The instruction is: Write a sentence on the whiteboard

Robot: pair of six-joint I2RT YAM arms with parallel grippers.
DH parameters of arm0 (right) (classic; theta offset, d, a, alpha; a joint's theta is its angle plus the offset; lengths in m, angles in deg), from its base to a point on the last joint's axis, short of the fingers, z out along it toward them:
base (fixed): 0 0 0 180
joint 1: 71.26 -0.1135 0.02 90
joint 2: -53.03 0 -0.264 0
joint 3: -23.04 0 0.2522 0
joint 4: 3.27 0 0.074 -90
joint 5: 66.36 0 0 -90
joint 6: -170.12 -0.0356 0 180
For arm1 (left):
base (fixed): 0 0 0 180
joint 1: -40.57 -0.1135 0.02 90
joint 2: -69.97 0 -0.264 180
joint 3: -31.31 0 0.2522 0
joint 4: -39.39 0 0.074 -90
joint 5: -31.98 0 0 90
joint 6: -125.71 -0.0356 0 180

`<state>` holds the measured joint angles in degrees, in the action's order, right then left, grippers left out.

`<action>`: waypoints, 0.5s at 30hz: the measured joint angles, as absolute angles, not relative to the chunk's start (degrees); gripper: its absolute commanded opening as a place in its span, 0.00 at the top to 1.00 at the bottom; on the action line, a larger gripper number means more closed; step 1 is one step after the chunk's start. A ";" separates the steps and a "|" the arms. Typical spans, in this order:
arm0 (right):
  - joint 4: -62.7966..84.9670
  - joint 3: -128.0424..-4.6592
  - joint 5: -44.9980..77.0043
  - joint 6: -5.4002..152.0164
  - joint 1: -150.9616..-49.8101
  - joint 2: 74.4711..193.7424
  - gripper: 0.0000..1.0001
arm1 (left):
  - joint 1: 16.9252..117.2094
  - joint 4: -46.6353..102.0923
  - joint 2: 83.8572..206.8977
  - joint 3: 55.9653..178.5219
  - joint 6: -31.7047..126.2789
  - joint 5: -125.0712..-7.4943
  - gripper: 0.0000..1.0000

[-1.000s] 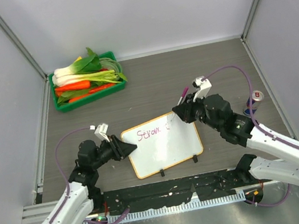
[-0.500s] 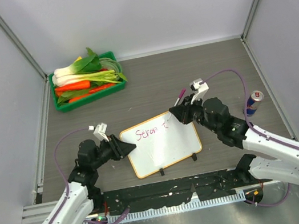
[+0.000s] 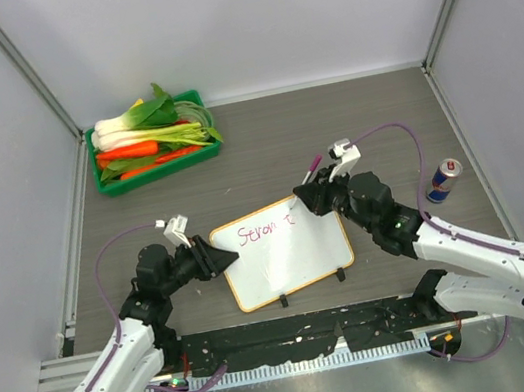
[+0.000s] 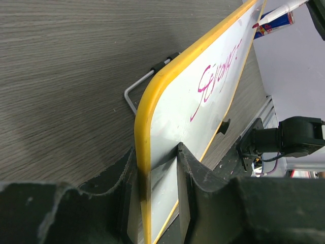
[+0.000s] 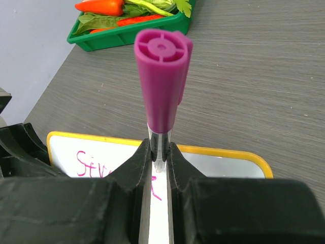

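Observation:
The whiteboard (image 3: 294,261), white with an orange-yellow frame, lies tilted on the grey table. My left gripper (image 3: 228,257) is shut on its left edge; in the left wrist view the fingers (image 4: 185,178) clamp the yellow frame of the whiteboard (image 4: 203,117). Pink writing, the sentence (image 3: 259,233), runs along the top of the board, with a separate short stroke to its right. My right gripper (image 3: 307,199) is shut on a marker (image 5: 162,76) with a purple cap end. The marker points down at the board's upper right, and its tip shows at the board.
A green tray (image 3: 197,155) of vegetables sits at the back left. A blue and red drink can (image 3: 442,180) stands right of the right arm. Two small black feet (image 3: 284,303) stick out from the board's near edge.
The right gripper has shifted slightly left along the board's top edge with the marker. A short pink stroke is still right of the word. The left arm stays still.

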<state>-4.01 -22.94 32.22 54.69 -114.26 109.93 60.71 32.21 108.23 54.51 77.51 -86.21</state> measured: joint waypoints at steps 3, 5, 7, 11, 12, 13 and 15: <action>-4.80 -22.62 32.35 54.67 -114.26 110.65 0.99 | 60.71 32.24 108.23 54.51 77.53 -86.21 1.00; -5.15 -22.62 32.40 54.69 -114.26 110.96 0.99 | 60.71 32.26 108.28 54.51 77.53 -86.21 1.00; -5.48 -22.62 32.49 54.69 -114.26 111.22 0.99 | 60.71 32.32 108.36 54.51 77.53 -86.23 1.00; -5.74 -22.57 32.51 54.69 -114.26 111.70 0.99 | 60.71 32.41 108.38 54.51 77.55 -86.23 1.00; -5.76 -22.51 32.51 54.67 -114.26 111.81 0.99 | 60.71 32.41 108.38 54.51 77.53 -86.23 1.00; -5.80 -22.40 32.49 54.58 -114.26 111.92 0.99 | 60.71 32.39 108.38 54.51 77.55 -86.21 1.00; -5.94 -22.00 32.46 54.50 -114.26 111.90 0.99 | 60.71 32.39 108.38 54.51 77.55 -86.16 1.00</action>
